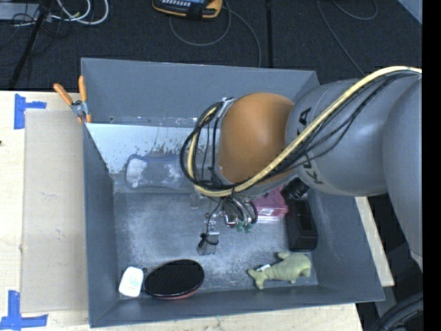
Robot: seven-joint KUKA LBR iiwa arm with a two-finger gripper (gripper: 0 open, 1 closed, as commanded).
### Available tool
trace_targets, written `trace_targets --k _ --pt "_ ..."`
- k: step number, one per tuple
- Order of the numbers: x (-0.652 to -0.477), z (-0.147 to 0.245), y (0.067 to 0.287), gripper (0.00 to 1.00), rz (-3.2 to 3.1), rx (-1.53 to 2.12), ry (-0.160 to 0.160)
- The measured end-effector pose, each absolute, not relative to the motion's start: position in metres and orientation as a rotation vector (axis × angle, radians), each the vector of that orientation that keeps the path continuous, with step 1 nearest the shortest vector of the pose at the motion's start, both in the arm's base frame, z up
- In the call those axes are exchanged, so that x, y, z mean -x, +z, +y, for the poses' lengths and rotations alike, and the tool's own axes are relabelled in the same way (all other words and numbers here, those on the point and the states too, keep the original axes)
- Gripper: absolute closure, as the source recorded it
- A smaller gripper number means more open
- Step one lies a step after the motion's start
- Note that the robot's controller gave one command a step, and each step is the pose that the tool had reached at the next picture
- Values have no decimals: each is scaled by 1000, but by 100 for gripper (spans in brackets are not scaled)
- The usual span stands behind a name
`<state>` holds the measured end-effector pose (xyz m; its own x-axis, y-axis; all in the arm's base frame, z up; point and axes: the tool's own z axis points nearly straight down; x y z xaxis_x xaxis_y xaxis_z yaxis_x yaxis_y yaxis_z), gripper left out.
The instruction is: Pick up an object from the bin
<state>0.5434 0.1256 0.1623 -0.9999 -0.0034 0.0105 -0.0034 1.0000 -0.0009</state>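
Gripper [209, 241] over bare scuffed metal floor, mid bin [100, 240]; clamp state can't tell. Glossy black oval disc [173, 279], rounded white block [131, 281] hug front wall.

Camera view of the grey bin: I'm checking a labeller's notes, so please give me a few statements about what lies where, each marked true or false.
1. The black oval disc with a red rim lies near the front wall of the grey metal bin, beside the small white rounded block. True.
2. The yellow-green toy animal lies in the back left corner. False: it lies near the front, to the right of the disc.
3. The hand is over the middle of the bin floor, apart from the disc. True.
4. The black rectangular box rests on the white block. False: it lies on the right side, just behind the toy animal.
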Motion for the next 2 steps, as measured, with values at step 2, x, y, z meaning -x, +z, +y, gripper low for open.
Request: trace_targets --k 2 --pt "-529 135 140 0 -3140 -121 0"
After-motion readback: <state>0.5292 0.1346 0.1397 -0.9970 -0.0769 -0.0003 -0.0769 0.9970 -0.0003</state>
